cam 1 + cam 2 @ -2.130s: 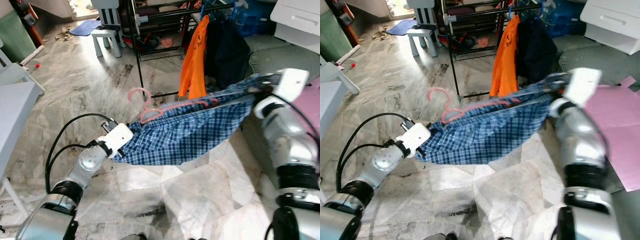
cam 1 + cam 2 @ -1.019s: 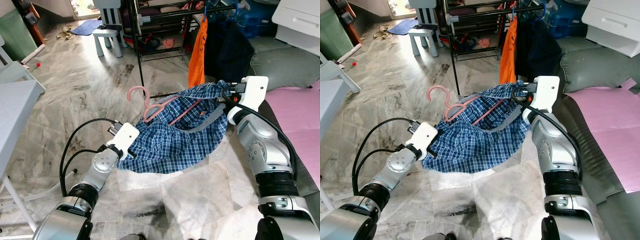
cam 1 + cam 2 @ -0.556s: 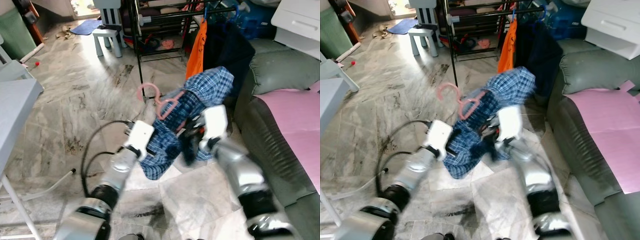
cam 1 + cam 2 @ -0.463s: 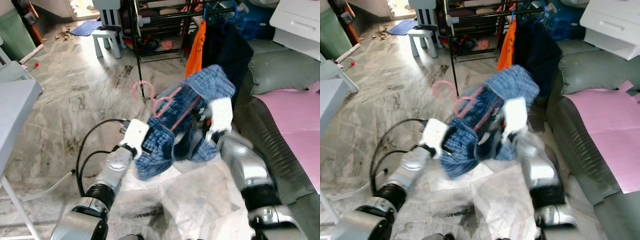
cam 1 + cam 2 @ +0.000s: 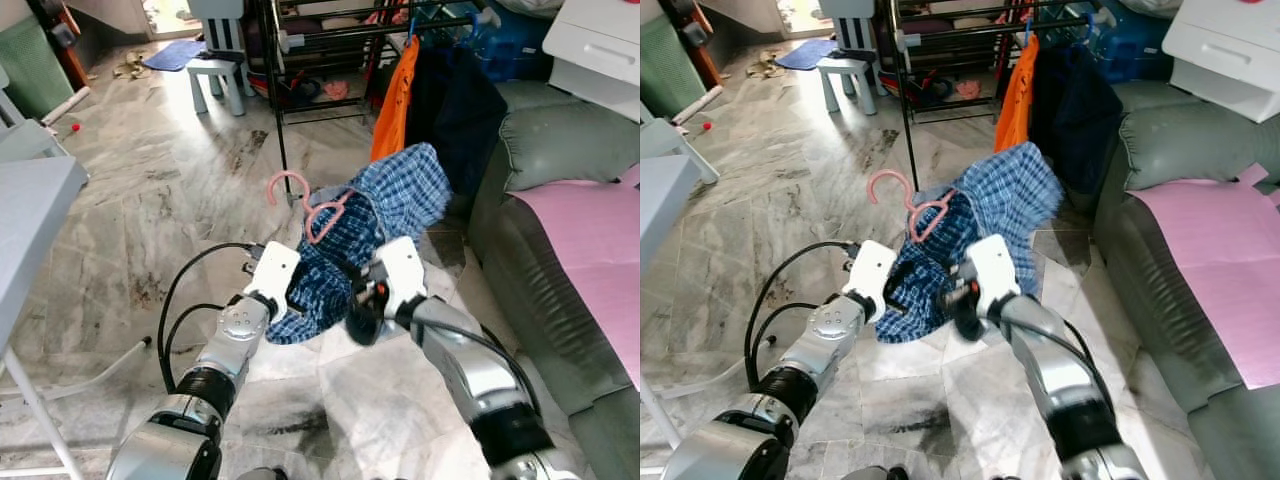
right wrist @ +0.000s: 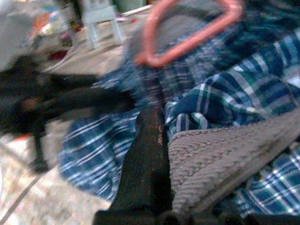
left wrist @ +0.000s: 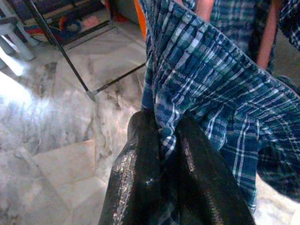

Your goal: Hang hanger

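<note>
A: Report the position of the garment and hanger.

B: The blue plaid shirt [image 5: 385, 215] is bunched up in mid-air above the marble floor [image 5: 150, 200], between the two arms. The pink hanger [image 5: 312, 208] is threaded into it, with its hook projecting up and toward the robot's left. The assembly is in front of the black clothes rack [image 5: 300, 60], apart from it and below its rail.

A: Left gripper status?

B: The left gripper [image 7: 161, 154] is at the lower left edge of the shirt. Its jaws are clenched on a fold of the plaid fabric, which is pinched between the two black fingers [image 7: 136, 173] in the left wrist view.

A: Right gripper status?

B: The right gripper [image 5: 362, 300] is brought in close beside the left one, under the bundle. In the right wrist view, one black finger [image 6: 145, 159] presses against a grey ribbed band of the shirt; the jaws are grasping the cloth there.

A: Surroundings?

B: An orange garment [image 5: 395, 100] and a dark garment [image 5: 455, 95] hang on the rack. A grey sofa [image 5: 560, 170] with a pink sheet [image 5: 600, 240] stands to the robot's right. A small stool [image 5: 215, 70] stands farther back on the left.
</note>
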Controlling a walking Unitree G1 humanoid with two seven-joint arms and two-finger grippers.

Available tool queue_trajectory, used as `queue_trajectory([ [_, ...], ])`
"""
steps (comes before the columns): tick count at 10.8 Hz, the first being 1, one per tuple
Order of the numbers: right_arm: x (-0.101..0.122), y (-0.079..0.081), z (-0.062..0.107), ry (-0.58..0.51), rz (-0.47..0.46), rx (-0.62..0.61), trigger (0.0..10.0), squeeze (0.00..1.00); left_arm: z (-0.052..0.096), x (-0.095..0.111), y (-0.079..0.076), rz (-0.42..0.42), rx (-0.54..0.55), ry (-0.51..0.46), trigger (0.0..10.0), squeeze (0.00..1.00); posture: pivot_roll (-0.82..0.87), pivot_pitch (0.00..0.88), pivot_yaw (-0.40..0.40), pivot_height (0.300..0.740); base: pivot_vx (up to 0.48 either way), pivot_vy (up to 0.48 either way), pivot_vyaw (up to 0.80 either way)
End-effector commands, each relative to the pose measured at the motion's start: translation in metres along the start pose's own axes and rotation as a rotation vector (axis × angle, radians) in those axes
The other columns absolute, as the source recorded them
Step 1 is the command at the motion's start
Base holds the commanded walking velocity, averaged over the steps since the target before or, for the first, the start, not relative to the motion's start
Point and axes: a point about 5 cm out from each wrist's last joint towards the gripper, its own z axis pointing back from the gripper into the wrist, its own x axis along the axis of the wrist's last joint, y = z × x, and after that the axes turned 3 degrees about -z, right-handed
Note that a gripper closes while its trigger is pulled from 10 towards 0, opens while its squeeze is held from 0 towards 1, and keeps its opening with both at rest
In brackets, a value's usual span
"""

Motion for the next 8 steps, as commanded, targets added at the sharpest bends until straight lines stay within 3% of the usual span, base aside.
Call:
queue_trajectory([
  [1,-0.012,0.014,0.004,0.054,0.023,0.097,0.0,0.0,-0.005,0.012,0.004,-0.019,0.005,-0.021,0.0,0.0,-0.1,0.065,0.033,0.74,0.0,0.0,0.0],
  [4,-0.06,0.005,0.034,0.242,0.043,0.062,0.4,0.0,-0.007,0.018,0.013,-0.025,0.019,-0.013,0.0,0.0,-0.1,0.063,0.036,0.74,0.0,0.0,0.0],
  [5,-0.065,-0.002,0.037,0.262,0.06,0.003,10.0,0.0,-0.007,0.018,0.015,-0.029,0.022,-0.01,0.0,0.0,-0.1,0.063,0.039,0.74,0.0,0.0,0.0],
  [6,-0.062,-0.012,0.039,0.247,0.036,-0.062,10.0,0.0,-0.007,0.018,0.017,-0.041,0.02,-0.006,0.0,0.0,-0.1,0.064,0.041,0.74,0.0,0.0,0.0],
  [7,-0.057,-0.016,0.041,0.224,0.062,-0.063,10.0,1.0,-0.006,0.018,0.022,-0.069,0.023,0.002,0.0,0.0,-0.1,0.064,0.043,0.74,0.0,0.0,0.0],
  [8,-0.05,-0.02,0.048,0.216,0.174,-0.01,10.0,1.0,-0.004,0.015,0.029,-0.114,0.015,0.021,0.0,0.0,-0.11,0.061,0.044,0.74,0.0,0.0,0.0],
])
